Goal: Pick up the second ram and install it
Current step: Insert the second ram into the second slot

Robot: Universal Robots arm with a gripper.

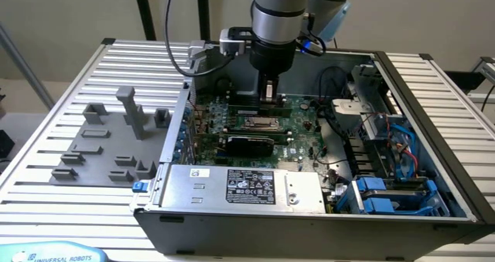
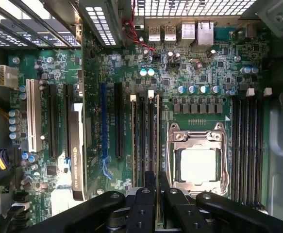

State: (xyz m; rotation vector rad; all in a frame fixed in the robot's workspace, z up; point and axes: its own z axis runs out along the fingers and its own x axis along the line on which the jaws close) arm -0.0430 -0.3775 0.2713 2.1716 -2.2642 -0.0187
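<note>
The second ram point(image 2: 154, 138) is seen edge-on, lined up with a memory slot just beside the CPU socket point(image 2: 198, 164) on the motherboard point(image 2: 204, 65). It is gripped between the fingers of the gripper point(image 2: 156, 178), which are clenched on it. Whether it is fully seated cannot be told. In the exterior view the gripper point(image 1: 268, 97) is lowered inside the open computer case point(image 1: 232, 215), close over the board. Grey holder blocks point(image 1: 108, 152) are set well apart on the slatted table point(image 1: 46, 128), toward the exterior view's left.
</note>
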